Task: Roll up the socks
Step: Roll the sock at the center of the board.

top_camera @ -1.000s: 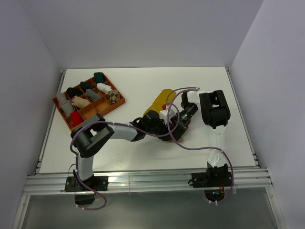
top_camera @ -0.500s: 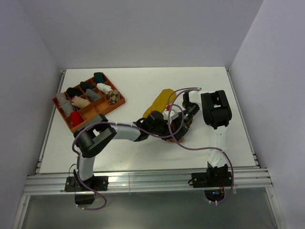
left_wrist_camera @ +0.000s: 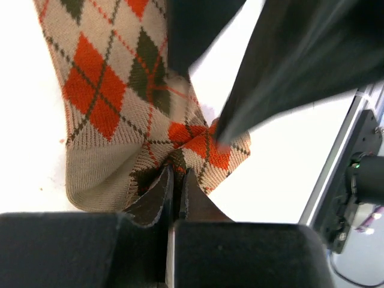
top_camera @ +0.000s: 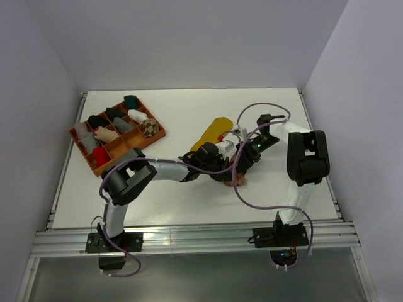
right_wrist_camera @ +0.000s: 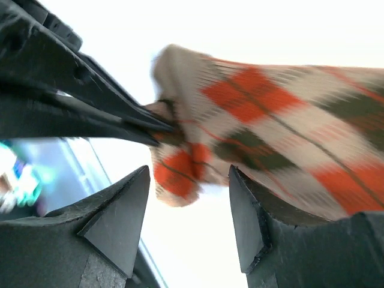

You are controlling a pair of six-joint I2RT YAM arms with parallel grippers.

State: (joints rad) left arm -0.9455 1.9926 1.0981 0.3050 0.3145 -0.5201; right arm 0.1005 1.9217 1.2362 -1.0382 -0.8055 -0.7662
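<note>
An orange-brown-cream argyle sock (left_wrist_camera: 102,90) lies flat on the white table, and the arms mostly cover it in the top view, where only a corner (top_camera: 240,182) peeks out. My left gripper (left_wrist_camera: 176,172) is shut on a fold at the sock's end; from above it sits at mid table (top_camera: 220,166). My right gripper (right_wrist_camera: 189,201) is open just off that same end of the sock (right_wrist_camera: 270,114), with nothing between its fingers (right_wrist_camera: 123,210); seen from above it is beside the left one (top_camera: 244,158). A mustard yellow sock (top_camera: 211,134) lies flat just behind them.
An orange compartment tray (top_camera: 160,134) at the back left holds several small sock bundles, one of them a brown argyle bundle (top_camera: 148,128). The table's near edge with its metal rail (top_camera: 189,234) runs below the arms. Walls close in the back and both sides.
My left gripper has shut on the argyle sock's end. My right gripper has let go, opened, and its arm has swung out to the right.
</note>
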